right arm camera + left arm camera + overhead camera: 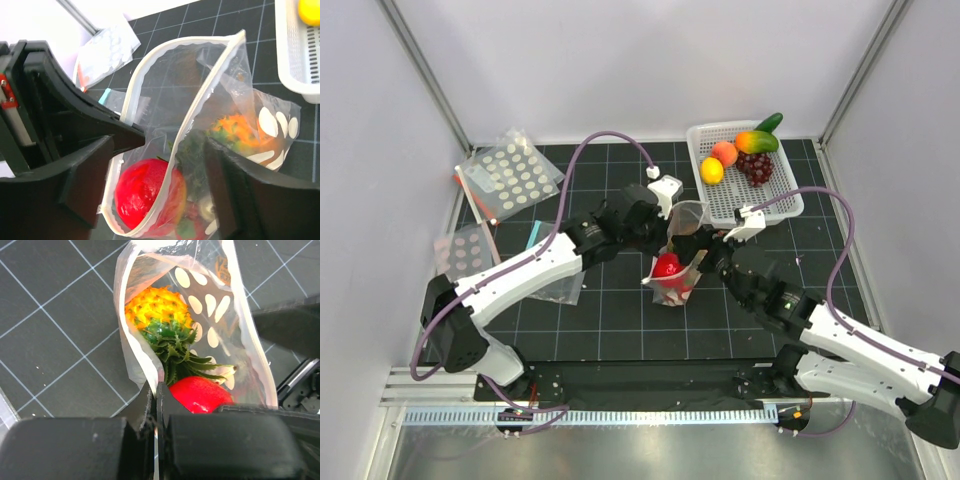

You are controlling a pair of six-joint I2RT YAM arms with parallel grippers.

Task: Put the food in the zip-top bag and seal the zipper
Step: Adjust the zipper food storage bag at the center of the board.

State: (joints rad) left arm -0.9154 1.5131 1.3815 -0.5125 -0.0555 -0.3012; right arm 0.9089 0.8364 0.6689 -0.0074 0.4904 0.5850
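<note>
Black mat (620,320) bears the bag (240,340), pineapple (157,307) and red fruit (200,392) inside. Left gripper (156,396), at ten o'clock, clamps its rim; right gripper (172,145) gapes astride the zipper (150,70). Sealing seems next.

Bright, even light from above; the top view sharp, the close views soft.
The white walls (620,60) were lit evenly, and the arms (520,275) gave only faint shadows on the dark counter (620,325). White glare lay on the zip-top bag (215,315) and a small shine on the round red fruit (200,395). The left gripper (156,392), very near the lens, was blurred.
</note>
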